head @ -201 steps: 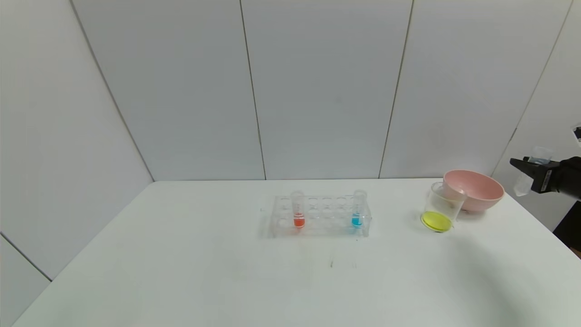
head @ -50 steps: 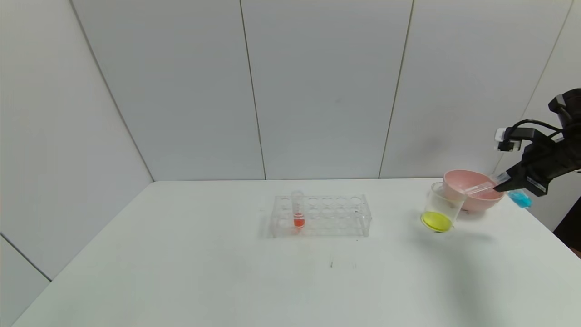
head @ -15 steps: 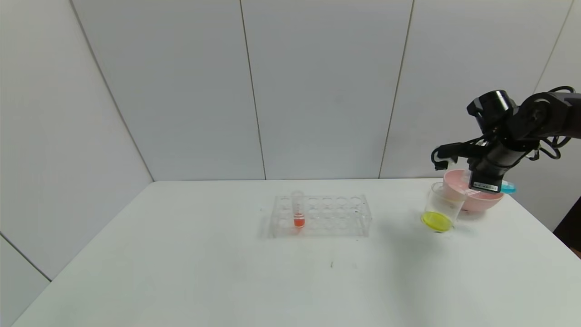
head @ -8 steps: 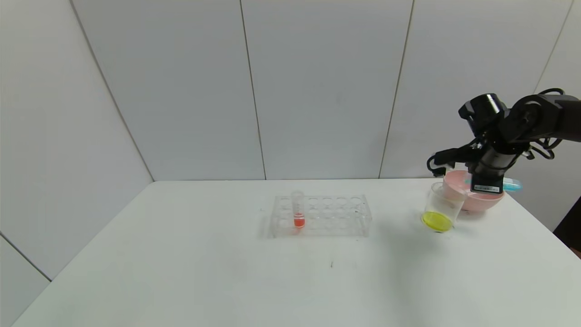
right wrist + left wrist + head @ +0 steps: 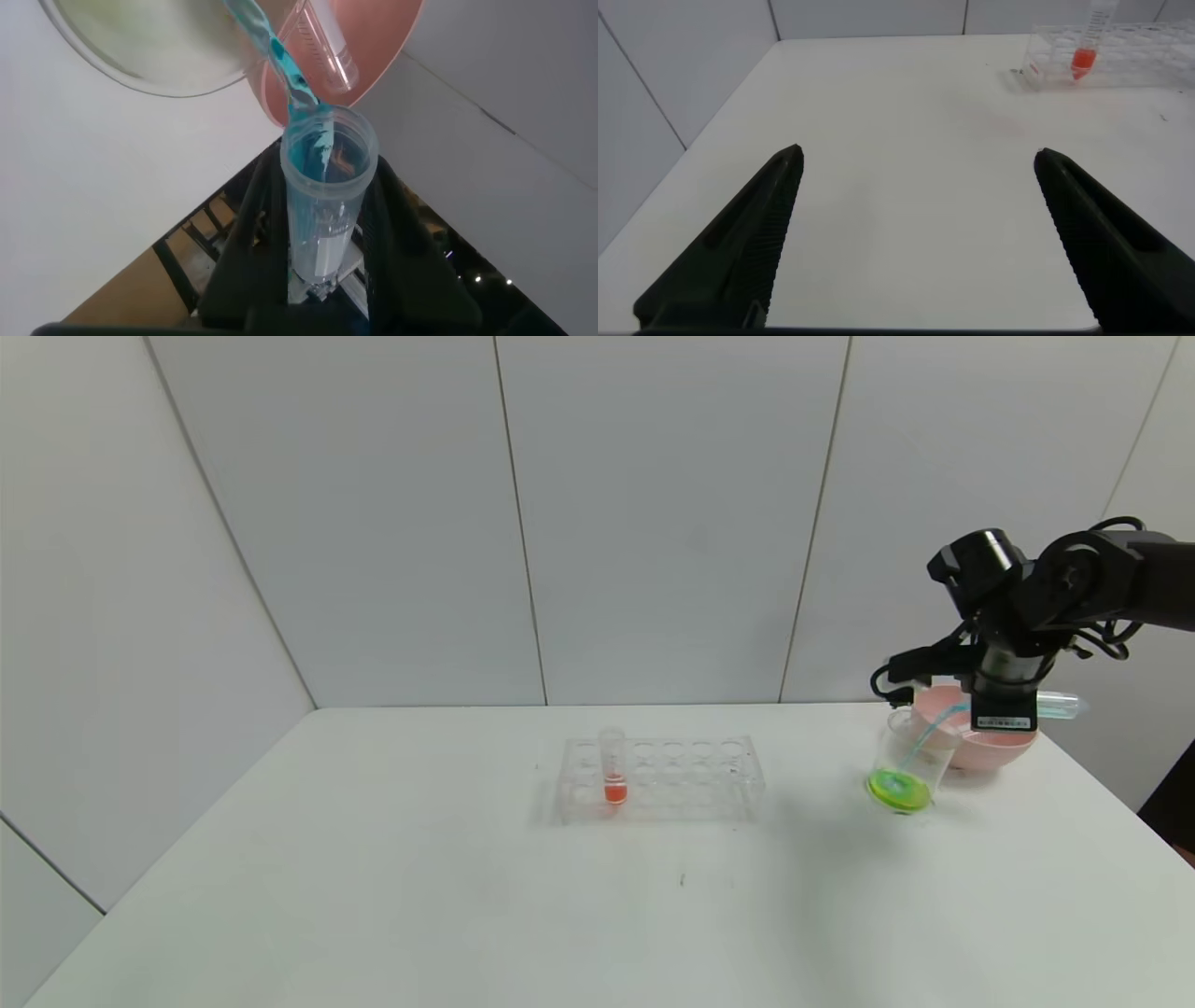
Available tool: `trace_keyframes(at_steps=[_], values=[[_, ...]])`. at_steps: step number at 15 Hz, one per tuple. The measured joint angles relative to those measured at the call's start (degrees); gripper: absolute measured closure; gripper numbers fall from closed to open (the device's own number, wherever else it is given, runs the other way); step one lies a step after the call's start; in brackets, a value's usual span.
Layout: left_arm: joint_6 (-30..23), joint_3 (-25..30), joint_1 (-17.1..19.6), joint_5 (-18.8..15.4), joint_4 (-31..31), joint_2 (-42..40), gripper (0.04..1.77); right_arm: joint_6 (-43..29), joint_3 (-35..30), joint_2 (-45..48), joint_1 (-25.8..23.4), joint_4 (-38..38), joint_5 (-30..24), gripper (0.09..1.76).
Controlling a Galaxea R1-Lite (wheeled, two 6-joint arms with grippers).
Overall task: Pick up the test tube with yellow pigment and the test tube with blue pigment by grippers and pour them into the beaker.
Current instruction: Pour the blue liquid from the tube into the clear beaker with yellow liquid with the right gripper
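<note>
- The white bench (image 5: 467,896) fills the lower half of my head view, with grey wall panels behind it.
- My right gripper (image 5: 1004,714) is over the bench's far right corner, above the pink bowl (image 5: 1013,742). Its jaws pinch the test tube with blue pigment (image 5: 1060,707), now tipped about level with its mouth toward the beaker.
- My left gripper (image 5: 915,243) is parked low over the near left of the bench, jaws spread wide with nothing between them.
- The clear tube rack (image 5: 661,779) stands mid-bench. It holds only the tube with orange-red liquid (image 5: 612,767), near its left end.
- The beaker (image 5: 907,761) stands in front of the bowl's left side, close enough that I cannot tell if they touch.
- The change: half a second ago the blue liquid sat at the tube's base and the beaker held plain yellow. Now a thin blue stream (image 5: 924,733) arcs from the tube mouth into the beaker, and the pool (image 5: 898,788) at the bottom has turned green with a blue centre.
- In the right wrist view, blue liquid runs along the tube (image 5: 322,177) and leaves the mouth as a twisting stream (image 5: 276,51).
- An empty tube (image 5: 327,42) lies in the bowl; I judge it the test tube with yellow pigment, already poured.
- I judge the second pour under way, so the task is nearly done.
</note>
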State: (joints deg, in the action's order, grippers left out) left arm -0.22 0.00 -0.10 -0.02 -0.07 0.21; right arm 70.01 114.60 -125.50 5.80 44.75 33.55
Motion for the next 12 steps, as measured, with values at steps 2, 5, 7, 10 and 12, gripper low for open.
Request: trace_keyframes(at_steps=[2, 5, 7, 10, 12], values=[[-0.02, 0.0, 0.02, 0.02, 0.0, 0.0, 0.05, 0.96, 0.0, -0.07, 0.63, 0.05, 0.72, 1.33], [-0.02, 0.0, 0.0, 0.0, 0.0, 0.0, 0.05, 1.26, 0.0, -0.6, 1.44, 0.05, 2.19, 1.33], [0.0, 0.0, 0.0, 0.02, 0.0, 0.0, 0.05, 1.91, 0.0, -1.05, 2.11, -0.06, 4.39, 1.33], [-0.02, 0.0, 0.0, 0.02, 0.0, 0.0, 0.05, 2.13, 0.0, -1.93, 3.07, -0.77, 7.25, 1.33], [-0.02, 0.0, 0.0, 0.02, 0.0, 0.0, 0.05, 3.64, 0.0, -2.43, 3.62, -1.37, 9.94, 1.33]])
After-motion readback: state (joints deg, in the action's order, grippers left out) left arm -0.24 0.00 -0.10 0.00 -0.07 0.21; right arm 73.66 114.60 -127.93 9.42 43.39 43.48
